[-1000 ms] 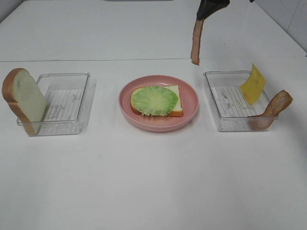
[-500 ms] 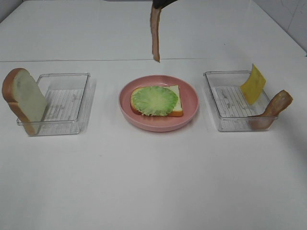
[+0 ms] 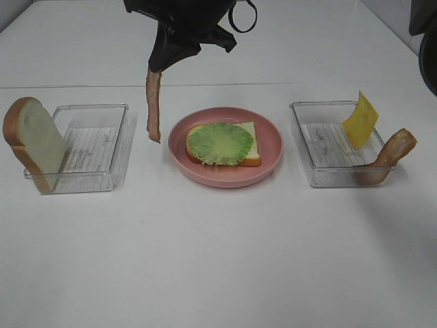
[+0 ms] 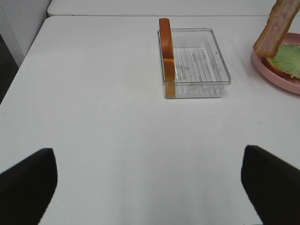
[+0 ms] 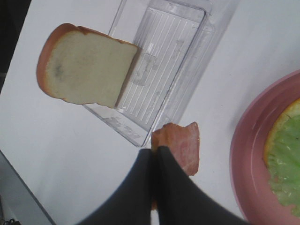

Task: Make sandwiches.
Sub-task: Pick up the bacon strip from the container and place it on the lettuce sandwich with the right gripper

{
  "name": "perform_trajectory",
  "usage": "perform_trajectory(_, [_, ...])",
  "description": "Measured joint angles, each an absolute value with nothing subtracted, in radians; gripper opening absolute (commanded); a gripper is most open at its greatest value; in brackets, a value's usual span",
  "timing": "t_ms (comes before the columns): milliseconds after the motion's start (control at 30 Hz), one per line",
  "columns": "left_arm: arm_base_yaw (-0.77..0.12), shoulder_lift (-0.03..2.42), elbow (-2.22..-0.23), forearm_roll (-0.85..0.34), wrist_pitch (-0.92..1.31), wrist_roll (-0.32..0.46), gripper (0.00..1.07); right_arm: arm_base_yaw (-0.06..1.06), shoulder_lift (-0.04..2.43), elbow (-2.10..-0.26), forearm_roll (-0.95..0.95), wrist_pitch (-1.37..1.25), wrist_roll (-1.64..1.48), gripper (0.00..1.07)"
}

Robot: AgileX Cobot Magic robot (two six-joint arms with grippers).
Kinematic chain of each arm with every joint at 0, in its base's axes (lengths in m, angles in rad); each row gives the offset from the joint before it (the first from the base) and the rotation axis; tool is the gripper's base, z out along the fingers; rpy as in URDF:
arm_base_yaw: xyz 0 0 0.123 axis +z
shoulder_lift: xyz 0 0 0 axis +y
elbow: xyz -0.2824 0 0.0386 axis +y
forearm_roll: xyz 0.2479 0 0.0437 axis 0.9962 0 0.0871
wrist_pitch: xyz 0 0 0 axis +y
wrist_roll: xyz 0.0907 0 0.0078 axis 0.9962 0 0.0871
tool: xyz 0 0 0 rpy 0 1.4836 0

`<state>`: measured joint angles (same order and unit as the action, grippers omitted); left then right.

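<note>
Your right gripper has reached across the middle and hangs over the bare strip of table between a clear tray and the pink plate. That gap is narrow, with the tray wall on one side of the hand and the plate rim on the other. The near half of the table is wide open room.

The right gripper's jaws are pinched tight on the top end of a meat strip, which dangles straight down. Its lower end sits beside the plate rim; you can't tell its height over the table.

Past the tray's far wall from the hand, a bread slice leans upright on the outer end. On the plate, lettuce lies flat on bread. Well beyond the plate, the other tray holds cheese leaning on its wall and a second meat strip propped over the corner.

The right wrist view shows the grip itself: right gripper, meat strip, bread slice, tray, plate.

Only the left wrist view shows your left gripper: fingers spread wide, holding nothing, well back from the tray. It gets the bread slice edge-on, plus the meat strip and plate.
</note>
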<state>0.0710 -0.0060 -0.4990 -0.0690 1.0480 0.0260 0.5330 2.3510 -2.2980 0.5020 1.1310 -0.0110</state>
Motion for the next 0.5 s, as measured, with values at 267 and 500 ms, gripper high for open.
perform_trajectory(267, [0.071, -0.006, -0.499, -0.069, 1.048, 0.026, 1.01, 0.532, 2.368, -2.298, 0.383, 1.108, -0.011, 0.0])
perform_trajectory(500, [0.071, -0.006, -0.499, -0.069, 1.048, 0.026, 1.01, 0.532, 2.368, -2.298, 0.367, 1.094, -0.011, 0.0])
